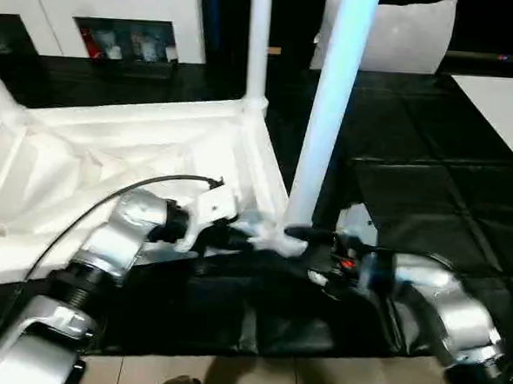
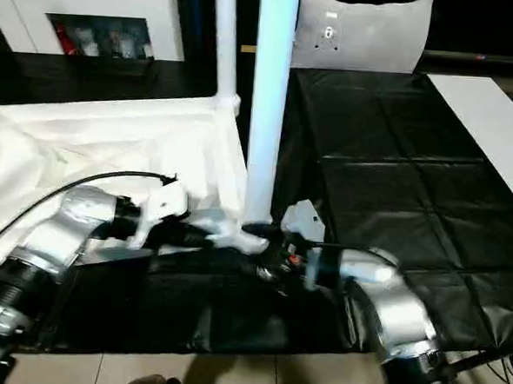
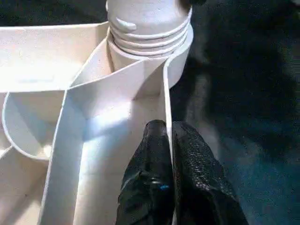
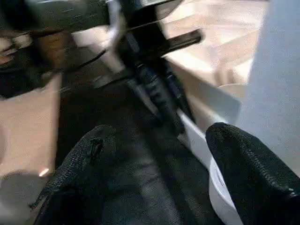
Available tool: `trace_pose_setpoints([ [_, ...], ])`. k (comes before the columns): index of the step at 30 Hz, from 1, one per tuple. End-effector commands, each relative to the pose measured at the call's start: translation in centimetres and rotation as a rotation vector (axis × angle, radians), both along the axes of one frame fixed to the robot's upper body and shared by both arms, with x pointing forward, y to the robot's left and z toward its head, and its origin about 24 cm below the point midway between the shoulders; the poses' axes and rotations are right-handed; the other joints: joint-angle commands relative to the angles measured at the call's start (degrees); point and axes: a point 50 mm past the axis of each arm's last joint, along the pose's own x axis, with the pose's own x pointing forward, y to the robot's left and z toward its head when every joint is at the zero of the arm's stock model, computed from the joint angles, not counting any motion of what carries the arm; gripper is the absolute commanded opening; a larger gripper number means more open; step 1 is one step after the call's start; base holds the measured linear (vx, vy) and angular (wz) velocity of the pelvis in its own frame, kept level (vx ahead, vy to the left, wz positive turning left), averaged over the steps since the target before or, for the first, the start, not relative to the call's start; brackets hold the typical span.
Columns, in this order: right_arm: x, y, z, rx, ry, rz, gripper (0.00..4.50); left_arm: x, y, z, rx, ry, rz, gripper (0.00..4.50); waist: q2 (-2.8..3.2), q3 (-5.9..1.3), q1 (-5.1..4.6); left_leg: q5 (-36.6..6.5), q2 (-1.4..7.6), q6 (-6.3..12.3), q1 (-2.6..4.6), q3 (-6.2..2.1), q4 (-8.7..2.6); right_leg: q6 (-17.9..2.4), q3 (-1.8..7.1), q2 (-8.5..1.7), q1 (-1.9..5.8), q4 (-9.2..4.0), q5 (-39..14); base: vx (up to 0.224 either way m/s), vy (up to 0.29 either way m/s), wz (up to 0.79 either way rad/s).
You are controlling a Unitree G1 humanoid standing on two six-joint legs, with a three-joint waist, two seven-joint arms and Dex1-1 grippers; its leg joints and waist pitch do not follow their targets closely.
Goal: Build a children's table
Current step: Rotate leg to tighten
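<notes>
Leg-fitting: left gripper (image 3: 168,136) pinches tabletop (image 1: 110,161) rim beside near-corner leg (image 1: 326,118); right gripper (image 4: 159,154) gapes empty. Next: regrip, twist home.

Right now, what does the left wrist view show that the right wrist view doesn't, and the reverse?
Left wrist view: the left gripper pinching a thin rim wall of the table top, and the threaded leg base seated in its corner socket. Right wrist view: the right gripper with its fingers spread apart over the black-covered work table, and the left arm beyond. Both: the white table top's edge and the near leg.
</notes>
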Motion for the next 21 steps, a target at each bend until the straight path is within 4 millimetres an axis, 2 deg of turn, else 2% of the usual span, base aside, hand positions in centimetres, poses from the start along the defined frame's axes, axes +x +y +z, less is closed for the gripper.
trace_pose_setpoints([
  [1,0.4,-0.9,0.8,-0.01,-0.02,0.013,3.48,-1.2,-0.4,-0.8,0.044,0.06,-0.144,0.0,-0.52,-4.2,0.4,-1.15,4.07,8.53,1.11,-1.04,-3.22,-16.94,2.44,-5.4,2.69,-2.71,8.98,0.0,0.0,0.0],
  [2,0.3,-1.1,0.8,-0.024,-0.017,0.031,3.48,-1.2,-0.3,-0.8,0.05,0.061,-0.155,0.0,-0.64,-4.14,0.52,-1.93,4.05,8.13,1.08,-1.0,-3.25,-16.88,2.49,-5.5,2.7,-2.88,7.59,0.0,0.0,0.0],
  [3,0.1,-1.9,1.0,-0.054,-0.01,0.068,3.48,-1.1,0.0,-0.9,0.072,0.059,-0.175,0.0,-0.78,-4.05,1.08,-3.89,4.1,6.75,1.24,-0.98,-3.34,-16.43,2.56,-5.53,2.67,-3.16,3.76,0.0,0.0,0.0],
  [4,-0.1,-2.3,1.0,-0.07,-0.007,0.082,3.48,-0.9,0.2,-0.9,0.087,0.053,-0.176,0.0,-0.72,-4.0,1.28,-4.62,4.1,6.36,1.36,-0.91,-3.36,-16.24,2.59,-5.49,2.56,-3.3,2.51,-0.053,0.005,0.02],
  [5,-0.2,-2.6,1.1,-0.083,-0.005,0.091,3.48,-0.8,0.4,-0.9,0.099,0.047,-0.174,0.0,-0.84,-3.94,1.67,-5.92,4.09,5.2,1.52,-0.87,-3.5,-15.69,2.68,-5.53,2.55,-3.58,-0.16,0.0,0.0,0.0],
  [8,-0.4,-3.0,1.2,-0.095,-0.004,0.097,3.48,-0.7,0.6,-0.9,0.108,0.042,-0.177,0.0,-0.86,-4.04,1.92,-6.63,4.13,4.16,1.54,-0.94,-3.63,-14.89,2.67,-5.67,2.51,-3.66,-2.17,0.0,0.0,0.0],
  [11,-0.4,-3.4,1.2,-0.099,-0.009,0.082,3.48,-0.8,0.5,-0.7,0.094,0.045,-0.195,0.0,-1.11,-4.12,2.13,-6.07,4.06,4.09,1.45,-0.94,-3.62,-14.8,2.66,-5.69,2.47,-3.6,-1.83,0.0,0.0,0.0],
  [19,0.4,-2.6,0.8,-0.077,0.002,0.058,3.48,-1.5,0.1,-0.9,0.076,0.056,-0.252,0.0,-1.05,-4.54,2.6,-3.51,3.87,5.42,1.25,-0.89,-3.19,-15.51,2.42,-5.45,2.39,-2.95,2.44,0.0,0.0,0.0],
  [20,0.7,-2.5,0.8,-0.069,0.009,0.05,3.31,-1.6,0.0,-0.8,0.074,0.057,-0.258,0.0,-1.21,-4.56,2.52,-3.5,3.85,5.46,1.21,-0.87,-3.19,-15.57,2.38,-5.43,2.42,-2.94,2.37,0.0,0.0,0.0],
  [21,0.8,-2.5,0.8,-0.063,0.014,0.049,3.21,-1.6,-0.1,-0.8,0.073,0.057,-0.26,0.0,-1.05,-4.54,2.57,-3.68,3.87,5.34,1.27,-0.88,-3.19,-15.74,2.36,-5.47,2.36,-2.98,1.92,0.0,0.0,0.0],
])
